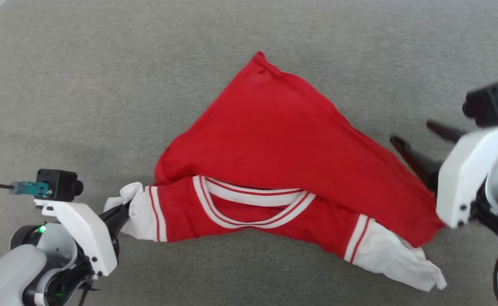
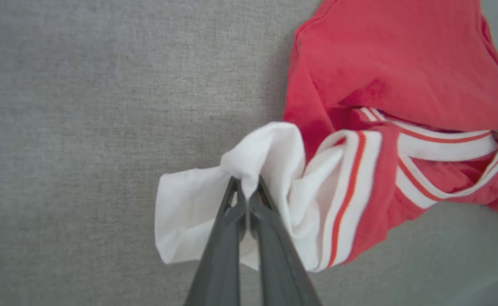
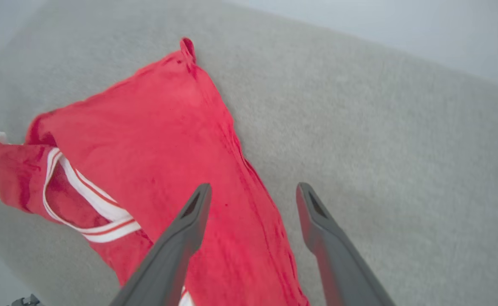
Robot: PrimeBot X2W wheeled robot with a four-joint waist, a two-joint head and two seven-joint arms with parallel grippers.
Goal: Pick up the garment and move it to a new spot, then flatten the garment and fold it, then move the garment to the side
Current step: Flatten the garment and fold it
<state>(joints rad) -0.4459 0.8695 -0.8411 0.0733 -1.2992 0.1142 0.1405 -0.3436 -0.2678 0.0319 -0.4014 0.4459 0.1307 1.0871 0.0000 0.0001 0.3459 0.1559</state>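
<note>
Now left pincer (image 2: 245, 183) pinching garment (image 1: 283, 127) by white sleeve; right pincer (image 3: 253, 189) spread over garment edge.

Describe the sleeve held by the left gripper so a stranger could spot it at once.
On the grey fabric surface sits a crumpled red jersey with a striped collar. Its white sleeve on the robot's left is bunched up and pinched by the shut left gripper, whereas the other white sleeve lies loose and untouched.

The head view looks steeply down; the wrist views face inward from opposite sides, the left one nearer. All share the red white-sleeved jersey garment (image 1: 274, 127).
</note>
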